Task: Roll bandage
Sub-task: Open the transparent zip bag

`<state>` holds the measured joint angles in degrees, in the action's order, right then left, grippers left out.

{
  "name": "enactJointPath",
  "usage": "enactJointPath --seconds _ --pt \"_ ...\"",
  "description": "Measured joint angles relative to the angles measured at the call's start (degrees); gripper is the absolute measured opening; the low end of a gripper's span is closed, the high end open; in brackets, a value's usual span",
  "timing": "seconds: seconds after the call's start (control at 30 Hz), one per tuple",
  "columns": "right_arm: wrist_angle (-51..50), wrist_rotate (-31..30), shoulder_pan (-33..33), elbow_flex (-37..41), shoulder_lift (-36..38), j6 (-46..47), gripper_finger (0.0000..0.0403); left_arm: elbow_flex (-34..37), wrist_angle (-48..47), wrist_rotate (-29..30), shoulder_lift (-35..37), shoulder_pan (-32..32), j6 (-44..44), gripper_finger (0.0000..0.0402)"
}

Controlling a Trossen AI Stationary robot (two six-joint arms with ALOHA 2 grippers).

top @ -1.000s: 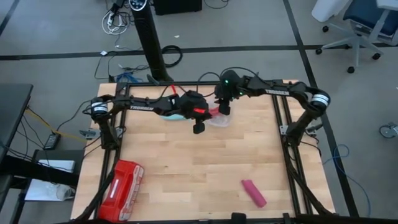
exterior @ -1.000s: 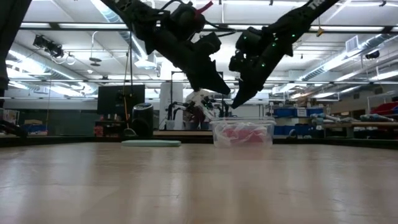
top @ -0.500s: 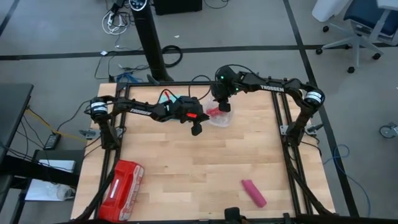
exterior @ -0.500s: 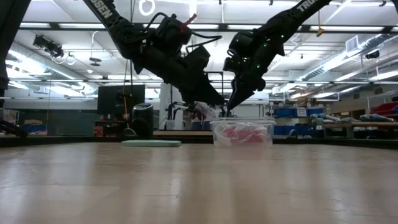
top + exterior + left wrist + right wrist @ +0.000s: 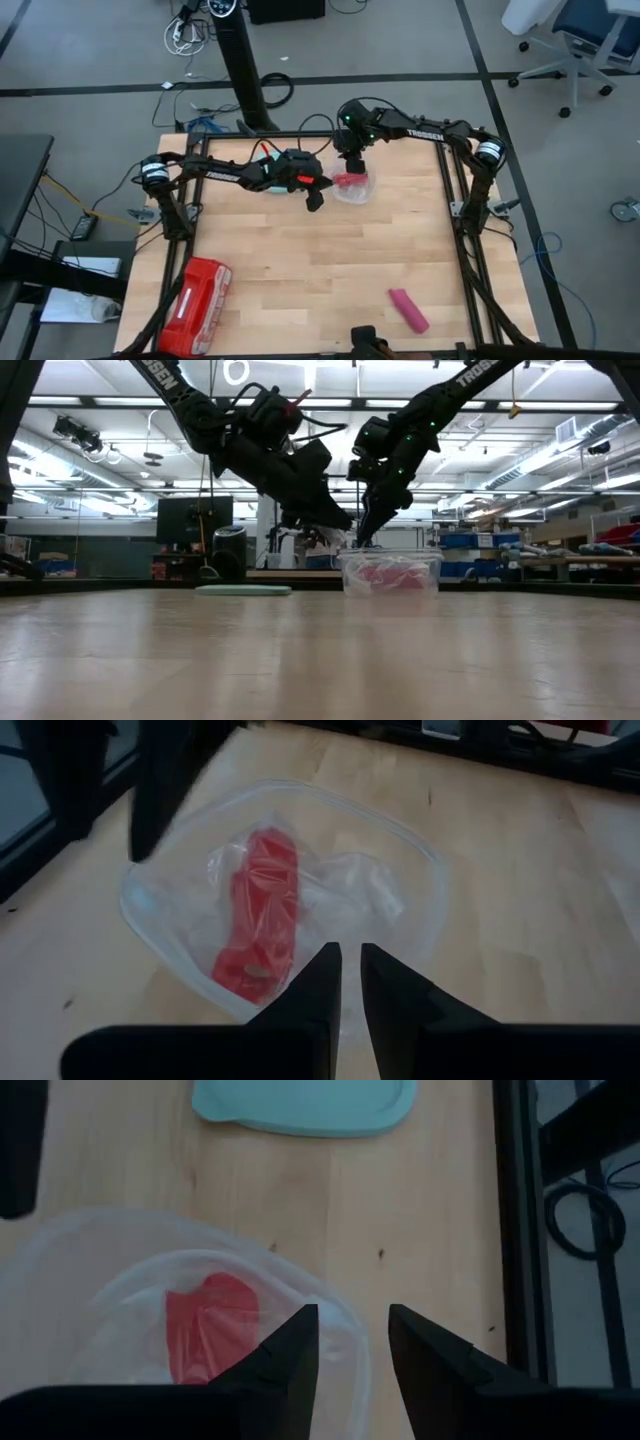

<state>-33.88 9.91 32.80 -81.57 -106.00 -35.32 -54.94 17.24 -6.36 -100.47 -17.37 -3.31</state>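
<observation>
High view has both arms pulled back a bit from a second ago, up toward the far edge of the table (image 5: 300, 270). Both still hover over the clear plastic tub (image 5: 352, 188) with the bright red lump (image 5: 258, 925) and crinkly plastic inside.

We'd say that does nothing for the rolling. The bandage (image 5: 408, 309) sits as a pink roll well away from both end effectors, down at the near right edge, with nothing touching it.

Left end effector (image 5: 349, 982) is nearly clenched, just a thin slit between the fingers, holding nothing, poised above the tub's rim. Right end effector (image 5: 352, 1348) is partly spread and also empty, above the tub with the teal lid (image 5: 305, 1104) just past it.
</observation>
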Motion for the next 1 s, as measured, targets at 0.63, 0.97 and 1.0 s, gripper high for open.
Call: enactJointPath --seconds 0.63,0.97,1.0 --pt "1.37 2.05 1.45 -0.12 -3.06 -6.57 0.0123 -0.02 -5.87 -0.21 1.62 -1.96 -1.13 0.0046" --pt "0.02 2.15 0.6 0.21 -3.56 -9.99 0.0122 -0.02 -7.03 -0.17 1.6 -2.05 0.06 0.0046" --pt "-0.32 2.09 0.46 0.21 -3.56 -10.77 0.0121 -0.02 -7.11 -0.17 1.6 -2.05 0.13 0.0046"
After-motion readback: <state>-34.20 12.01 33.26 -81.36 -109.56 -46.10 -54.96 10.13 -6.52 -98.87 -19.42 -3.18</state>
